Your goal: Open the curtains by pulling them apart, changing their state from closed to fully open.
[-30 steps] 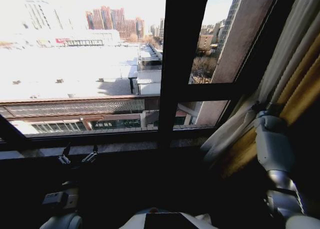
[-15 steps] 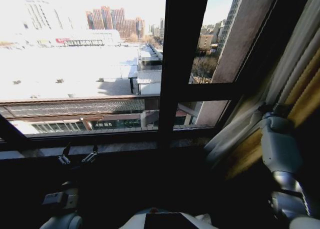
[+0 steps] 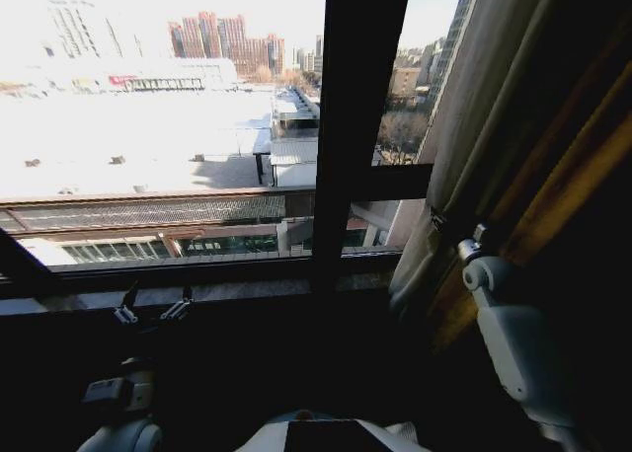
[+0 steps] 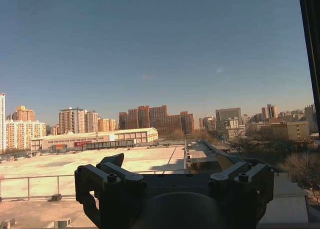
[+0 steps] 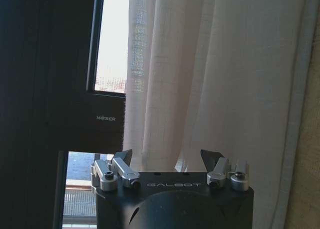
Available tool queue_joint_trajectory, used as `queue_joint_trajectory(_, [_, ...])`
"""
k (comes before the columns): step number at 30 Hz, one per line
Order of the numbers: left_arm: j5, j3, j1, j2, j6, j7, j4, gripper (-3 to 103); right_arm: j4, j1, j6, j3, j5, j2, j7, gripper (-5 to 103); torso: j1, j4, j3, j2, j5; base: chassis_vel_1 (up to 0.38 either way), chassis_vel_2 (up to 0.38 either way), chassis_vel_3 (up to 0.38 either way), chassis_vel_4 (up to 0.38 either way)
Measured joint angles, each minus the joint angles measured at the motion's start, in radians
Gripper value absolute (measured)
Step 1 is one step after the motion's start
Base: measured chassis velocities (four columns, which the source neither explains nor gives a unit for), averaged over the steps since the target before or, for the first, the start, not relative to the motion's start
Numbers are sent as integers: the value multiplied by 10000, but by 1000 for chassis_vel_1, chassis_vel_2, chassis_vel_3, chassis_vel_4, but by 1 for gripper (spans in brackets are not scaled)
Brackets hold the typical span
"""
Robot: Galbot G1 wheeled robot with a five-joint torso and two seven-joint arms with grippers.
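Here, curtains (image 5: 210, 74) just beyond spread fingers (image 5: 123, 159)

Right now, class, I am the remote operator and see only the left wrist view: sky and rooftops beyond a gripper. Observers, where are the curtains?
Observer: In the head view the curtains hang gathered at the window's right side, to the right of the dark frame bar.
Operator: Where is the other arm?
Observer: The right gripper faces the sheer pleats, open and holding nothing.
Operator: And my own arm?
Observer: The left gripper sits low by the sill, open, well to the left of the fabric.
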Motion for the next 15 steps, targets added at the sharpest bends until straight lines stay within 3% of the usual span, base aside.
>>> queue_joint_trajectory(2, [-24,-11,-3,-5,1,-3,-1,100,296,-278,-16,0,48,67,27,79,0,-1,0,0,1,0,0,0,0])
queue_joint_trajectory(3, [-58,-36,-22,-6,19,-4,-7,100,808,-807,-33,3,135,202,34,90,0,-2,0,0,0,0,0,0,0])
queue_joint_trajectory(5, [-78,-54,-47,-4,44,-5,-8,100,1136,-1168,-42,13,161,311,31,90,-1,-2,0,0,2,0,0,0,0])
queue_joint_trajectory(8, [-126,-74,-172,41,174,-8,-14,100,2050,-2016,-47,38,53,754,-133,100,-1,-2,0,0,1,0,0,0,0])
queue_joint_trajectory(15, [-196,-51,-209,95,236,-7,-30,100,2439,-2200,-97,-10,-667,1359,-488,100,0,0,0,0,2,0,0,0,0])
